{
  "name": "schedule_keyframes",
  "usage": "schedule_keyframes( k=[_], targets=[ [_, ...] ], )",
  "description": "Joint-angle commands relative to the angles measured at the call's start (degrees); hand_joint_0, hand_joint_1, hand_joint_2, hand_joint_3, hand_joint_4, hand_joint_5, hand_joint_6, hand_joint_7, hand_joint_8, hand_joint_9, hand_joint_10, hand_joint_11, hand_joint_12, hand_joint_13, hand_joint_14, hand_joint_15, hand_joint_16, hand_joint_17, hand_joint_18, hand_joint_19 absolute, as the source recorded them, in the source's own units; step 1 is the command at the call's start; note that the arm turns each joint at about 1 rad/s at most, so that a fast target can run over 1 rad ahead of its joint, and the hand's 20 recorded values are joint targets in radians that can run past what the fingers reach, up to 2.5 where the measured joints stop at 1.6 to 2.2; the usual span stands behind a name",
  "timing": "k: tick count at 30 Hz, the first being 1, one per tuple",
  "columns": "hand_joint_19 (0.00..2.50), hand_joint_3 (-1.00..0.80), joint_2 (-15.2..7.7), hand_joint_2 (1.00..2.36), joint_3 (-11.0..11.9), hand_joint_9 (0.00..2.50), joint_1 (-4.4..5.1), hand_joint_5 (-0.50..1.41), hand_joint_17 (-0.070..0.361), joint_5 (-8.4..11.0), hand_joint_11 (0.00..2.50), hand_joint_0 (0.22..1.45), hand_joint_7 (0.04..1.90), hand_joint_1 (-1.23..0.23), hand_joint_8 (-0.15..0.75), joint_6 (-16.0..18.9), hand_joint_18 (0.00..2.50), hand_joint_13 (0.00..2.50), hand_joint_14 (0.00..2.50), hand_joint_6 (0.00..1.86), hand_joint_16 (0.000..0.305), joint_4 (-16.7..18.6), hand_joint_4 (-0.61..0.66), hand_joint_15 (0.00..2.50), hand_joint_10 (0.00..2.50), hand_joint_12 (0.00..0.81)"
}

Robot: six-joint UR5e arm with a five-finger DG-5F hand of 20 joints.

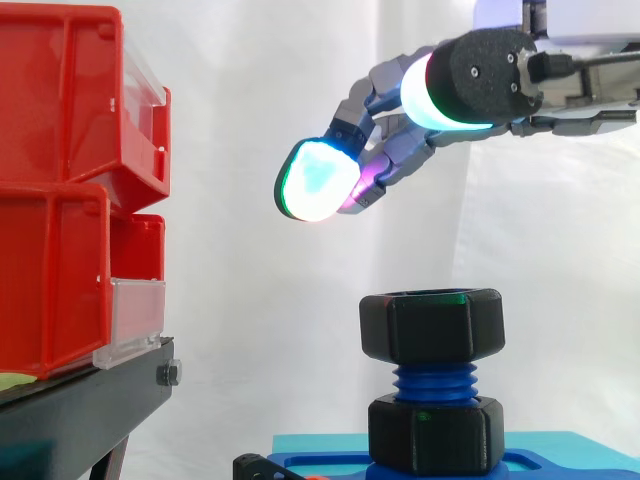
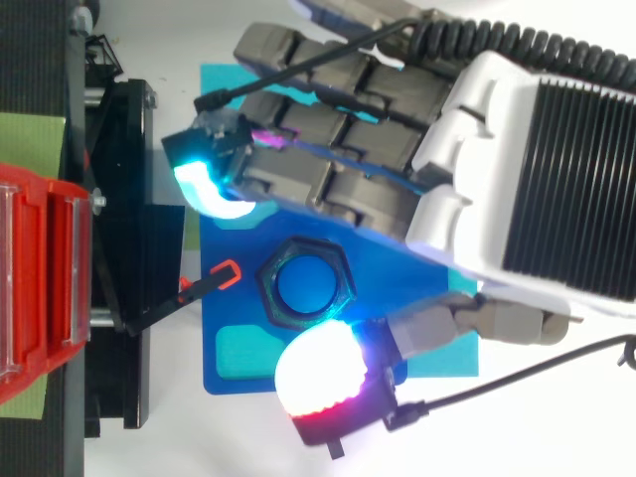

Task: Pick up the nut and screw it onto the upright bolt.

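A black hexagonal nut (image 1: 430, 324) sits on top of the upright blue threaded bolt (image 1: 434, 383); a second black nut (image 1: 436, 433) sits lower, at the bolt's foot on the blue base (image 1: 310, 460). From above, the upper nut (image 2: 305, 281) rings the bolt's blue top. My hand (image 1: 470, 85) hovers above and apart from the nut, its fingers relaxed and spread, holding nothing. One glowing fingertip (image 1: 318, 180) points down-left, well above the nut. In the top view the hand (image 2: 397, 149) spans the base, with pads on either side of the nut.
Red bins (image 1: 70, 180) are stacked on a black stand (image 1: 90, 400) at the left. A small black lever with a red tip (image 2: 225, 275) lies beside the bolt on the blue base. White curtain behind.
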Motion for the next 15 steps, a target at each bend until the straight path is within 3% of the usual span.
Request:
schedule_keyframes(
  k=[1,5,15],
  targets=[
    [0.00,-0.50,0.00,1.00,0.00,0.39,0.62,-0.10,0.074,0.12,0.00,0.46,0.67,-0.20,0.187,1.03,0.00,0.25,0.00,0.50,0.033,0.02,0.20,0.00,0.00,0.302],
    [0.00,-0.50,0.00,1.00,0.00,0.38,1.15,-0.09,0.076,0.12,0.00,0.46,0.67,-0.19,0.184,3.23,0.00,0.25,0.00,0.50,0.034,-1.12,0.19,0.00,0.00,0.304],
    [0.00,-0.50,0.00,1.00,-0.09,0.39,1.15,-0.08,0.076,-0.15,0.00,0.46,0.69,-0.19,0.182,4.46,0.00,0.25,0.00,0.50,0.034,-5.08,0.18,0.00,0.00,0.306]
  ],
)
